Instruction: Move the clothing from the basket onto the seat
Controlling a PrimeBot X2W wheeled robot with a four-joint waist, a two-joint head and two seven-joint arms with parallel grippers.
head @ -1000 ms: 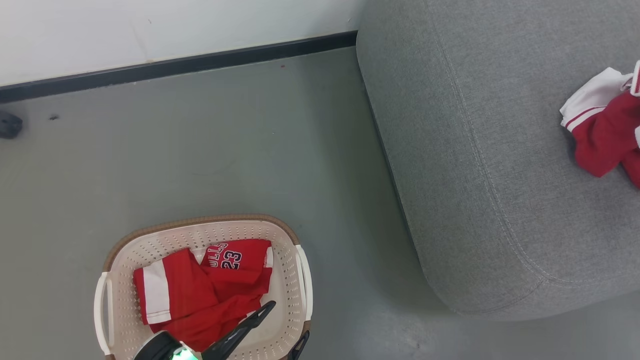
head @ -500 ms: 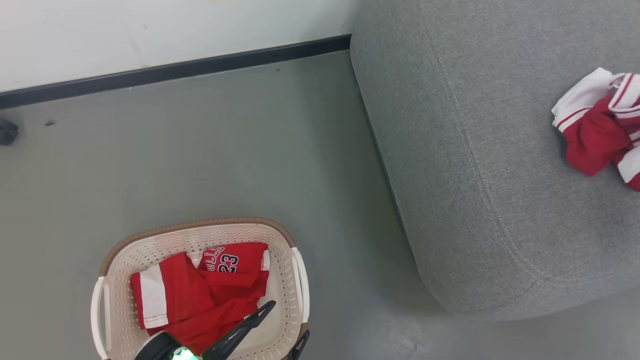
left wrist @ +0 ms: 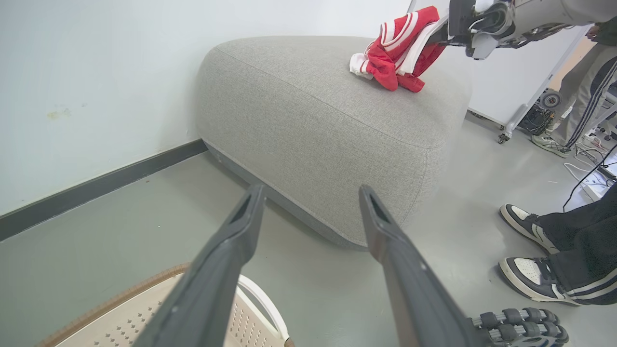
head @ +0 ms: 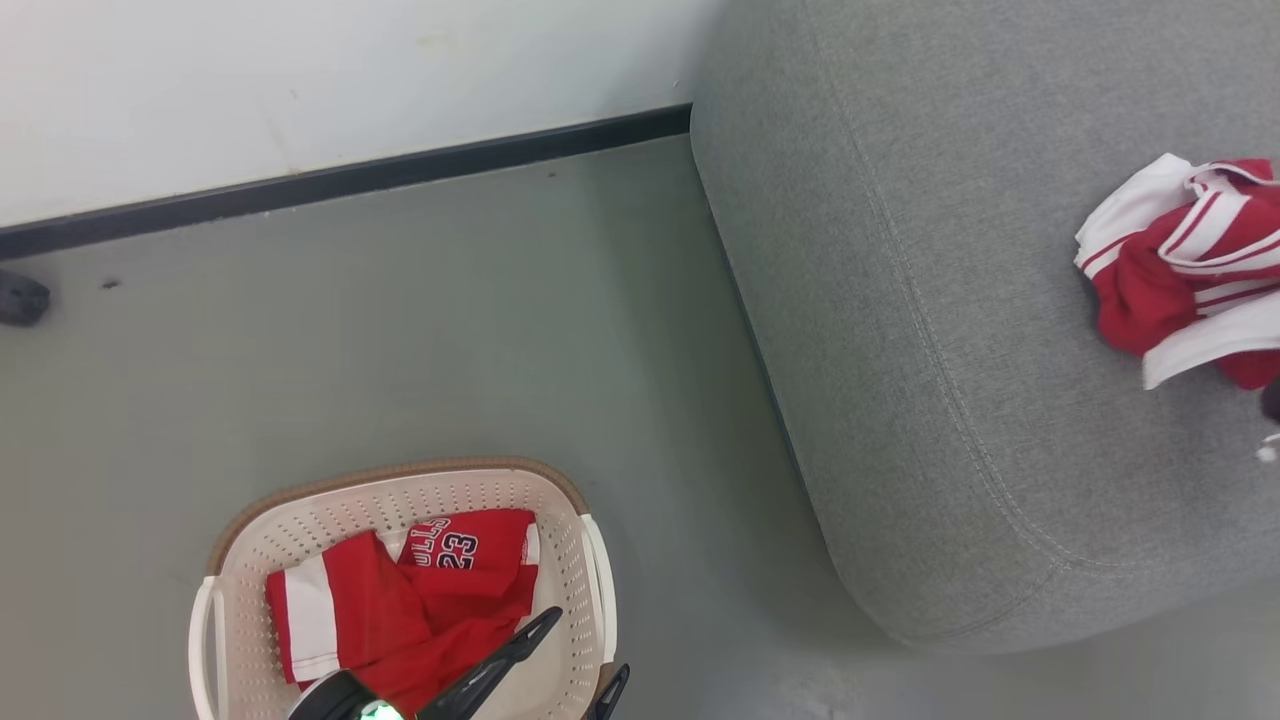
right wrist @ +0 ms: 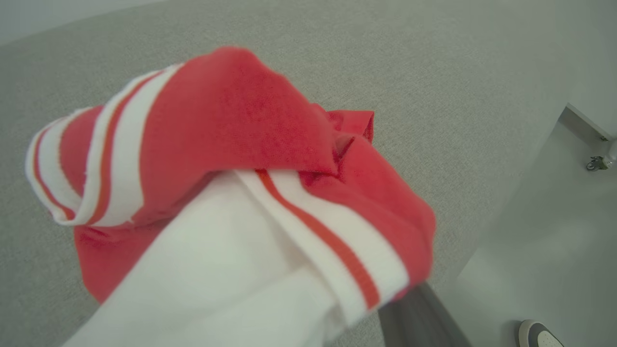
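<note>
The cream basket (head: 400,478) with a brown rim stands on the floor at lower left, and red clothing (head: 400,610), one piece printed 23, lies inside it. My left gripper (head: 580,650) hangs open over the basket's right side, nothing between its fingers (left wrist: 241,241). The grey seat (head: 950,300) takes up the right. A red and white garment (head: 1180,270) lies bunched on its top near the right edge. My right gripper (left wrist: 448,29) is at that garment with jaws open. The cloth drapes over it, leaving one finger (right wrist: 419,318) showing.
A white wall with a black skirting board (head: 350,180) runs behind the grey floor. A small dark object (head: 20,298) sits at the far left. Someone's sneakered feet (left wrist: 530,250) stand right of the seat, with another person's legs (left wrist: 578,96), cables and a wheeled white board beyond.
The head camera has shifted, bringing more of the garment on the seat into view. My right gripper has opened at that garment. The left gripper and basket are unchanged.
</note>
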